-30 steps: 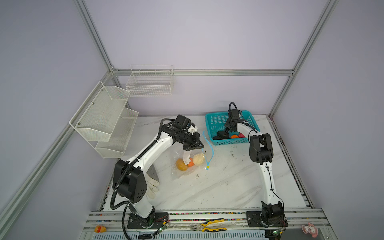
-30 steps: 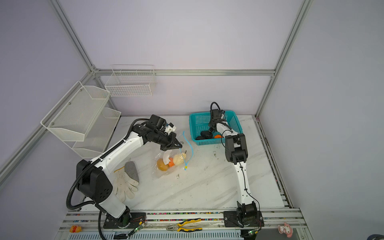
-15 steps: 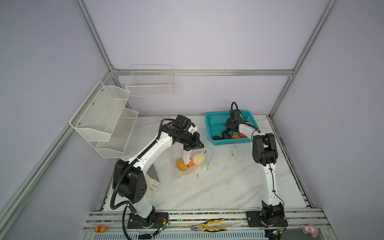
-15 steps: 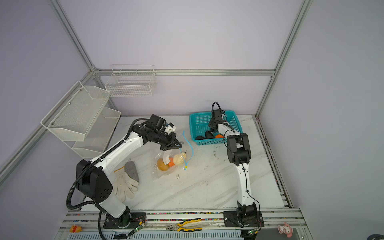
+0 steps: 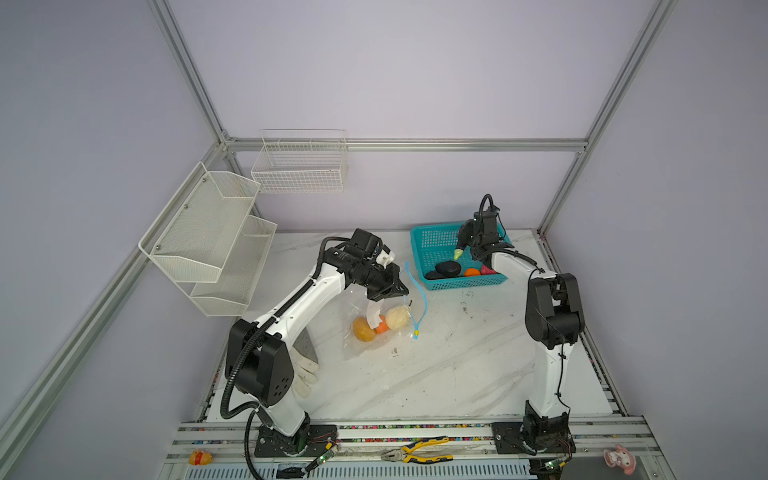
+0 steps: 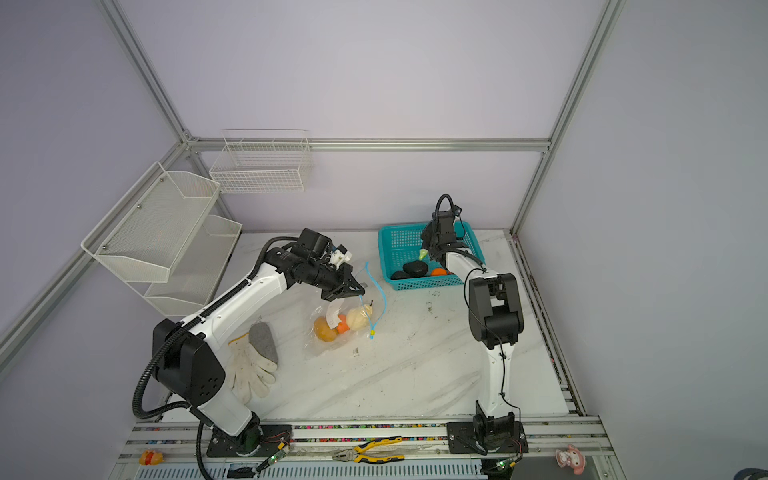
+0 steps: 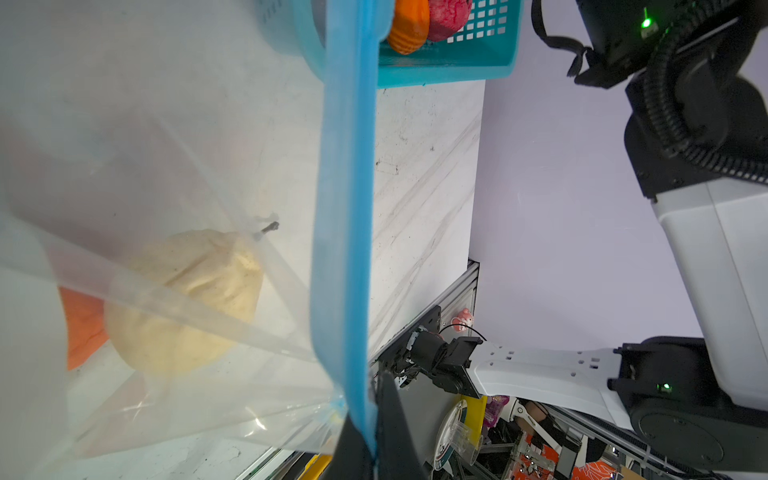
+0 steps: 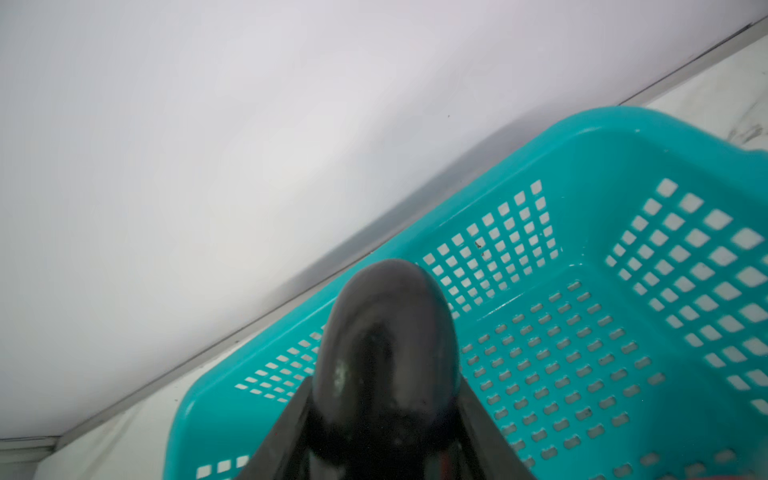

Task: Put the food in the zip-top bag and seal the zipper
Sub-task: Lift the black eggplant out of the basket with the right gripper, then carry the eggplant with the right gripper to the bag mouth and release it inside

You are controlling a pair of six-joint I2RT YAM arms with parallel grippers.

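While my right gripper point(image 5: 469, 245) is clenched on the long dark eggplant point(image 8: 386, 353) above the teal basket point(image 5: 432, 241) at the far right of the table, my left gripper point(image 5: 392, 291) is pinched shut on one lip of the zipper point(image 7: 345, 208), holding the mouth of the zip-top bag point(image 5: 357, 347) up off the table, left of the basket and nearer. A yellow-orange fruit point(image 5: 362, 329), an orange piece point(image 5: 382, 326) and a cream one point(image 5: 398, 318) already lie in the bag. A dark black-green piece point(image 5: 448, 268), an orange one point(image 5: 471, 272) and a pink one point(image 5: 487, 270) wait in the basket. To do this step well, I think I should raise the eggplant clear of the basket's near wall before going left, then bring it in lengthwise, green stem end first, between the raised lip and the slack blue one. The skin looks glossy, so I would move gently and loosen the right jaws only once most of it is past the strip. The left should hold the lip high, so the mouth does not sag shut.
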